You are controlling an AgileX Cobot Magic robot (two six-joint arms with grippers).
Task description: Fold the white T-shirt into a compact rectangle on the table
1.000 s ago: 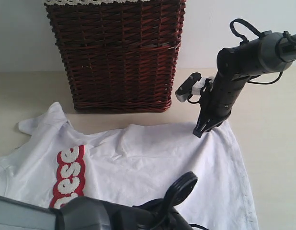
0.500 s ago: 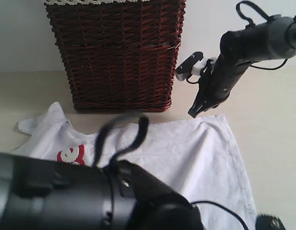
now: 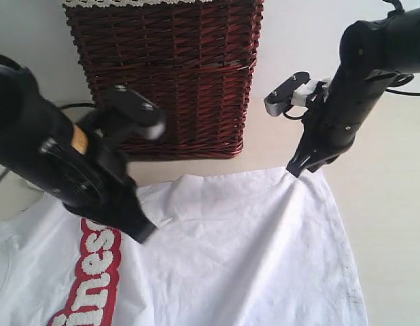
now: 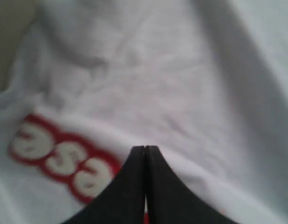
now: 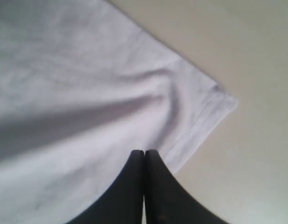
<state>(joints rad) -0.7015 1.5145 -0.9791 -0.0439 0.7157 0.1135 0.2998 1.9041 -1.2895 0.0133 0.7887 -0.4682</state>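
Observation:
The white T-shirt [image 3: 251,251] lies spread and creased on the table [image 3: 393,204], its red lettered band [image 3: 94,272] at the front left. My left gripper [image 3: 146,235] is shut, its tip high over the cloth [image 4: 158,70] beside the red band [image 4: 60,158]. My right gripper [image 3: 293,171] is also shut, its tip above the shirt's far right hem corner, where creases run towards it. In the right wrist view the closed tips [image 5: 144,152] sit over the hem edge, close to the corner [image 5: 226,100]. No cloth shows between either pair of jaws.
A tall dark red wicker basket [image 3: 169,75] with a lace-trimmed rim stands behind the shirt, close to both arms. Bare beige tabletop [image 5: 256,56] lies to the right of the shirt.
The left arm swung from in front of the camera to the left side, over the red band. The right gripper rose above the hem corner. More lettering shows.

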